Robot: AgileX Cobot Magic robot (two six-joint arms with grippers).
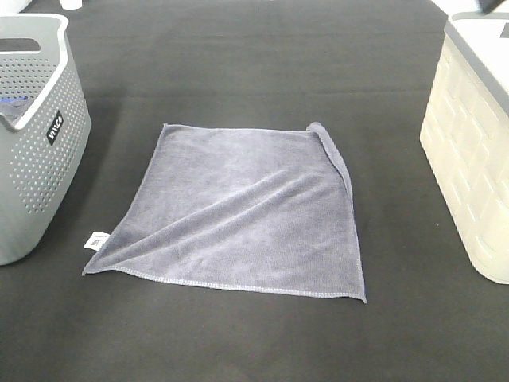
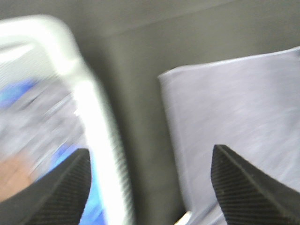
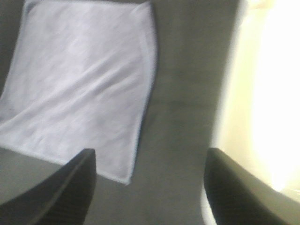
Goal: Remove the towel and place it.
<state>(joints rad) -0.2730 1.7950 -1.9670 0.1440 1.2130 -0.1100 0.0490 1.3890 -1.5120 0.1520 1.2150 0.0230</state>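
Nearest me, both my grippers hang open and empty above the table: the left gripper [image 2: 150, 187] has its jaws spread wide, one over the grey basket [image 2: 89, 117] rim and one over the towel [image 2: 234, 122], and the right gripper [image 3: 147, 187] is just as wide, with bare cloth-covered table between its jaws and the cream bin [image 3: 267, 93] just beside. Both wrist views are blurred, so fine detail is lost. The towel [image 1: 238, 215] lies spread almost flat on the dark table [image 1: 238, 64], between the basket [image 1: 32, 135] on my left and the bin [image 1: 469, 159] on my right, touching neither. I judge it light, soft and limp: it will sag and fold from wherever I lift it, and it cannot break. A pinch in the flat middle would gather little, so edges and corners are the places to take. On the near side, the corner with the white tag [image 1: 96, 239] sits close to the basket and suits my left gripper. A shallow ridge runs diagonally across the cloth and offers some height. Farther off, the far right corner is curled over on itself, a raised fold my right gripper could close on easily. The stitched hem should keep the cloth from slipping out.
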